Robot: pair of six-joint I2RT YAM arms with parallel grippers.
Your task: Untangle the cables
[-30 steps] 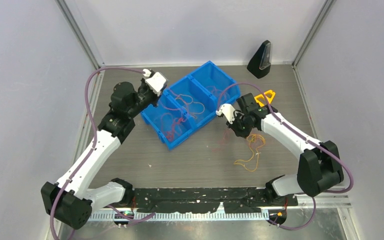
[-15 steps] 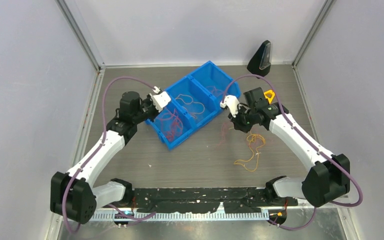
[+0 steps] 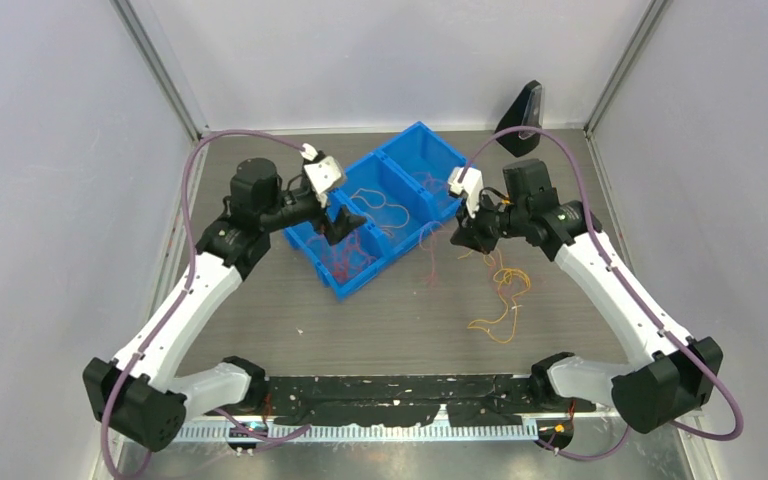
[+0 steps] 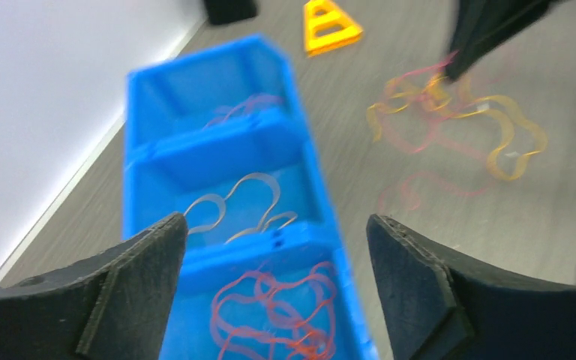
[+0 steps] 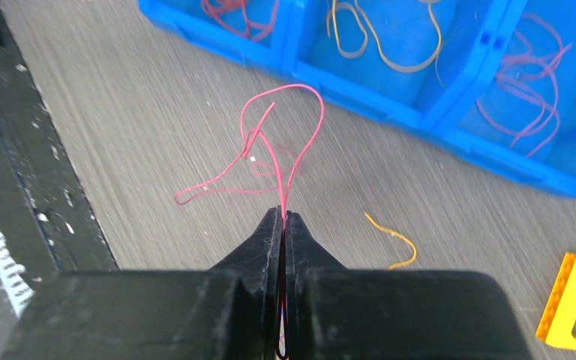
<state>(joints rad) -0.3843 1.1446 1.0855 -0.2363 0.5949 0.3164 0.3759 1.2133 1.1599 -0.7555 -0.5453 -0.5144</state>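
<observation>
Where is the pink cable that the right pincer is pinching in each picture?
Top view: the pink cable dangles in the middle of the picture, just right of the blue bin.
Left wrist view: top right and blurry, under the tip of the right pincer.
Right wrist view: centre, looping up from the shut pincer tips.
Shared landmark: the blue bin shows in all three views.

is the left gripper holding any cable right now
No, the left gripper stands wide open above the blue bin, with nothing between its jaws.
</observation>
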